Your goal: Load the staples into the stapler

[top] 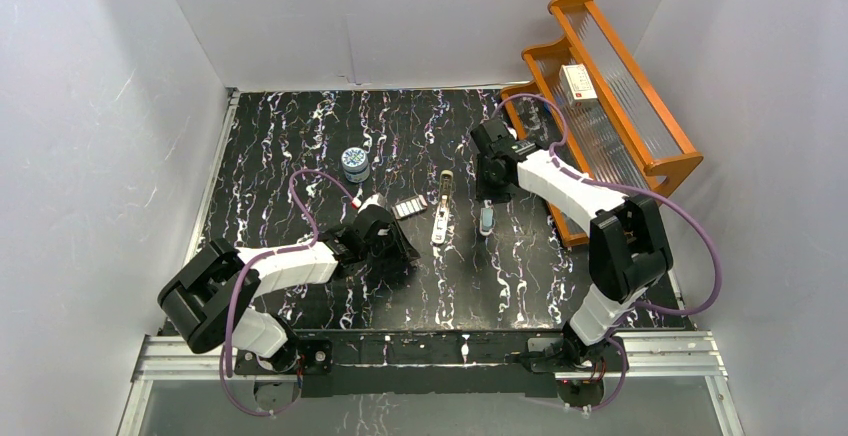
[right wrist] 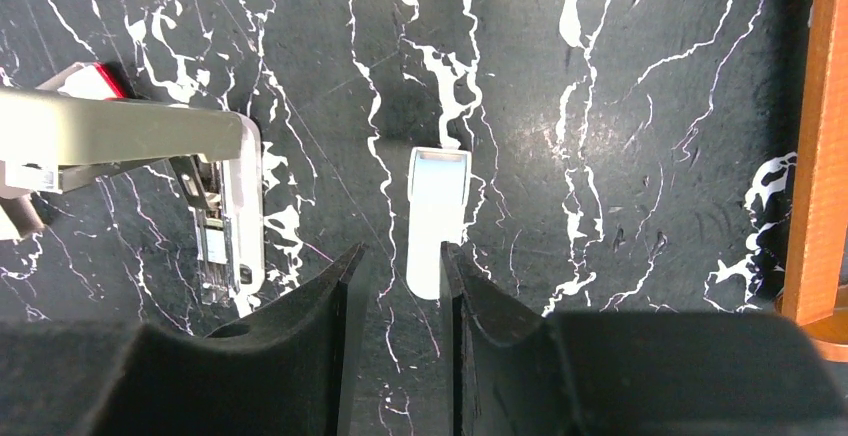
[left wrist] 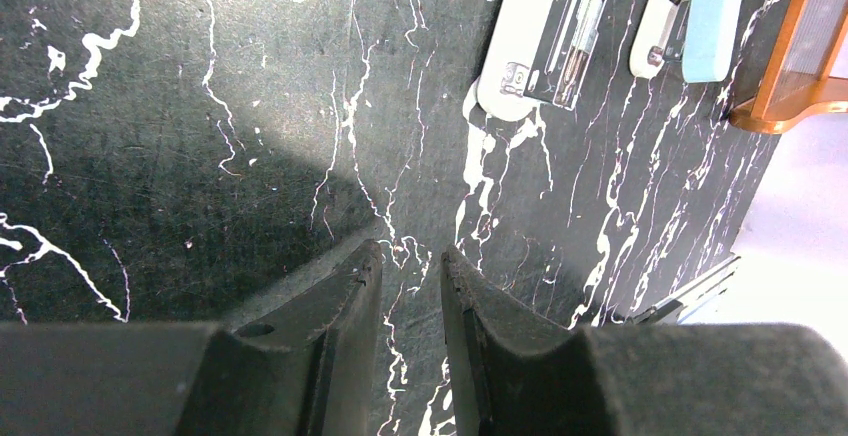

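The cream-beige stapler (top: 440,218) lies open mid-table, its lid swung back and the metal rail bare. It shows in the left wrist view (left wrist: 535,41) and the right wrist view (right wrist: 228,218). The grey tray of staples (top: 409,208) lies just left of it. The tray's red corner shows in the right wrist view (right wrist: 98,79). My left gripper (top: 402,249) is open and empty above bare table (left wrist: 412,256), near-left of the stapler. My right gripper (top: 487,194) is open and empty (right wrist: 400,253), just behind the light blue stapler.
A light blue stapler (top: 486,220) lies right of the cream one (right wrist: 438,218) (left wrist: 700,11). A round blue-and-white tin (top: 355,163) stands at the back left. A wooden rack (top: 610,96) with a white box (top: 578,81) lines the right side.
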Action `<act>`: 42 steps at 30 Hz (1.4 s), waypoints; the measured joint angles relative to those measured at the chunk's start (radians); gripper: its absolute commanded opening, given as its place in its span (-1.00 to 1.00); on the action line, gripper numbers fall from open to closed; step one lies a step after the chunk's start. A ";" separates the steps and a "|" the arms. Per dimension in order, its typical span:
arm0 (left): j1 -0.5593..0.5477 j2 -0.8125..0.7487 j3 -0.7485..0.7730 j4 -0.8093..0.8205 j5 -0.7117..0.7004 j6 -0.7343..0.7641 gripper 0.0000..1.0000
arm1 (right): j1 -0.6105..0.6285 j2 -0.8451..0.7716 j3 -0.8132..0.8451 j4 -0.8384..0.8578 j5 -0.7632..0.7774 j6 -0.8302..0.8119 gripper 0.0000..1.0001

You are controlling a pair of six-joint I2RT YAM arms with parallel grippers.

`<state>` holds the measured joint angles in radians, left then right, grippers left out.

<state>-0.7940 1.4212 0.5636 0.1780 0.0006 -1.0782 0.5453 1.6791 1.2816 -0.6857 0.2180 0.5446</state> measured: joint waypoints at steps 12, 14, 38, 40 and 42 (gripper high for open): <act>0.011 -0.007 0.000 -0.011 0.000 0.002 -0.43 | 0.005 -0.006 0.015 0.006 -0.050 -0.026 -0.06; 0.025 -0.022 0.000 -0.023 0.000 0.007 -0.38 | 0.015 -0.006 0.034 0.016 -0.069 -0.031 0.00; 0.135 -0.129 -0.004 -0.106 0.053 0.057 -0.25 | 0.158 0.302 0.396 -0.014 0.123 0.034 0.05; 0.138 -0.126 -0.004 -0.099 0.065 0.057 -0.25 | 0.163 0.302 0.400 -0.022 0.123 0.044 -0.02; 0.138 -0.117 -0.004 -0.088 0.077 0.057 -0.24 | 0.168 0.302 0.400 -0.024 0.122 0.052 -0.10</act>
<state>-0.6559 1.3041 0.5594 0.0902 0.0776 -1.0214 0.7132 1.9812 1.6814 -0.7094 0.3405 0.5964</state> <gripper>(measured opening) 0.374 0.500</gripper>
